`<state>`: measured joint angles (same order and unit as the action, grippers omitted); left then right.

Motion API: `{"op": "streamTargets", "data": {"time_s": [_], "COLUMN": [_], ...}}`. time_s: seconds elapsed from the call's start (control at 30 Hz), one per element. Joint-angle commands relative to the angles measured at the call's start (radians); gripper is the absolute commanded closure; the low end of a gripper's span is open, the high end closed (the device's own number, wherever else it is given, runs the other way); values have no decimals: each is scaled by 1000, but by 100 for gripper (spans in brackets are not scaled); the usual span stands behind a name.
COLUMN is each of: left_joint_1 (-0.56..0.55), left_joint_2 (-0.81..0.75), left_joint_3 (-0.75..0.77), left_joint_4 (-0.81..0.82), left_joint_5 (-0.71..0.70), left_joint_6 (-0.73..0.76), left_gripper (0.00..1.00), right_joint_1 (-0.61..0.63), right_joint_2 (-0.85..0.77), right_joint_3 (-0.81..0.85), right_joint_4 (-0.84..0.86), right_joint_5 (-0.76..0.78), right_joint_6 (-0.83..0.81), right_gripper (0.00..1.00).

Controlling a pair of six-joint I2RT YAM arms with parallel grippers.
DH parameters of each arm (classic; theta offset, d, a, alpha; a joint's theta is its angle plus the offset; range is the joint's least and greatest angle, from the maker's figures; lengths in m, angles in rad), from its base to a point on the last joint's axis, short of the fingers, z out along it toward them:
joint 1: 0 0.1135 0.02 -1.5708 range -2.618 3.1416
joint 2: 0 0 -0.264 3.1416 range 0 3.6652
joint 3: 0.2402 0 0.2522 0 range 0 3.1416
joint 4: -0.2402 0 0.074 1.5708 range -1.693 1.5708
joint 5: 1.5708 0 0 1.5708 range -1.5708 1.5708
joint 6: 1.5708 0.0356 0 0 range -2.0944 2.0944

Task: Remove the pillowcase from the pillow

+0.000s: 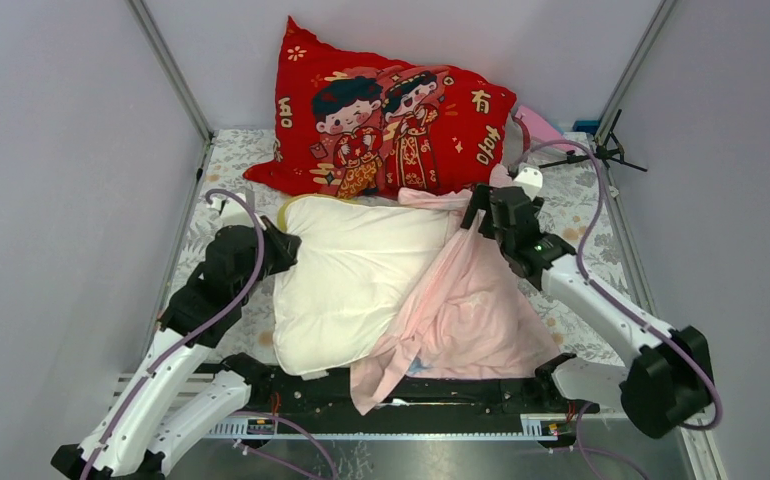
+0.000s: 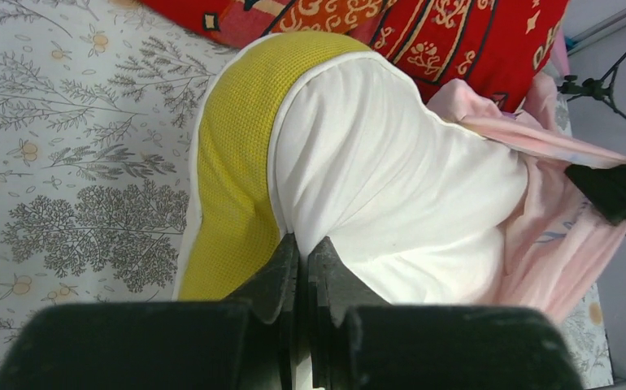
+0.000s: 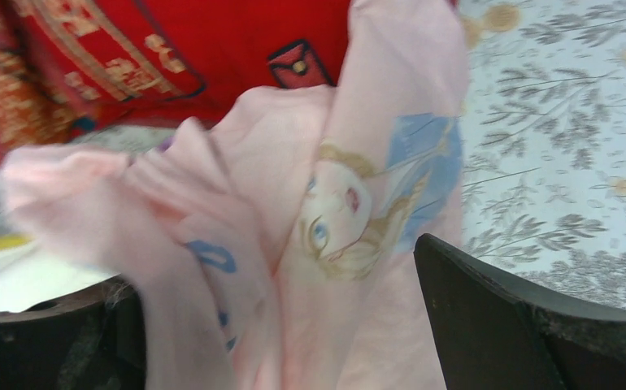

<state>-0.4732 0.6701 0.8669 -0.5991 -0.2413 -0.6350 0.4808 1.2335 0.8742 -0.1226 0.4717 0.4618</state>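
Left fingers: the left fingers (image 2: pixel 273 284) are closed, pinching the far-left corner of the plump cream-white pillow with yellow mesh edging (image 1: pixel 351 270), towards the left edge of the surface.
Right fingers: the right fingers (image 3: pixel 521 325) are spread wide. The pale pink thin fabric pillowcase (image 1: pixel 466 310) drapes between them, unclamped.
Pillowcase position: bunched against the pillow's right side and trailing to the near edge of the floral-print surface (image 1: pixel 581 215). I cannot tell whether the pillow's right end sits inside it.
Step (judgement): re-grip the pillowcase, then draw it clear.
Method (judgement): close the right fingers on a thick fold rather than a single layer. Pull low towards the right edge, directly away from the left pinch. Hold the anchor firm and stay clear of the red cushion.
Writing: the red cartoon-couple cushion (image 1: pixel 381 120) at the far edge carries yellow Chinese characters. One reads "有"; the other is tilted and unclear.
Pillowcase print: a blond cartoon face on blue, with no text.
Brand labels: none visible.
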Motion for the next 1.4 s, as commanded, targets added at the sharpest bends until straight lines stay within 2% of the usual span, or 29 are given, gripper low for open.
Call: {"op": "streamTargets", "data": {"time_s": [0.0, 0.07, 0.13, 0.23, 0.37, 0.5, 0.67, 0.77, 0.97, 1.1, 1.17, 1.37], "left_joint_1": [11, 11, 11, 12, 11, 12, 13, 13, 13, 13, 13, 13], "left_joint_2": [9, 39, 90, 170, 221, 215, 214, 211, 181, 143, 134, 132], "left_joint_3": [-11, -31, -42, -49, -64, -114, -175, -190, -195, -218, -229, -228], "left_joint_4": [99, 131, 154, 177, 203, 250, 285, 302, 306, 297, 300, 308], "left_joint_5": [-9, 49, 119, 211, 268, 264, 246, 245, 194, 172, 164, 165], "left_joint_6": [2, 9, 10, -3, -16, -38, -69, -86, -102, -111, -116, -127], "left_gripper": [100, 100, 100, 100, 100, 100, 100, 100, 100, 100, 100, 100], "right_joint_1": [-19, -18, -18, -17, -17, -17, -19, -18, -19, -18, -11, 239], "right_joint_2": [-136, -176, -194, -228, -265, -269, -199, -150, -160, -162, -144, -114], "right_joint_3": [-70, -90, -80, -81, -71, -73, -27, 25, 13, 2, 23, 110], "right_joint_4": [90, 107, 66, 18, -85, -150, -344, -408, -356, -302, -316, -386], "right_joint_5": [-228, -356, -400, -417, -362, -389, -400, -463, -413, -587, -621, -405], "right_joint_6": [32, 7, 7, 4, 51, 87, 190, 158, 17, -54, -68, -102], "right_gripper": [1, 1, 1, 0, 0, 0, 0, 0, 0, 0, 0, 0]}}
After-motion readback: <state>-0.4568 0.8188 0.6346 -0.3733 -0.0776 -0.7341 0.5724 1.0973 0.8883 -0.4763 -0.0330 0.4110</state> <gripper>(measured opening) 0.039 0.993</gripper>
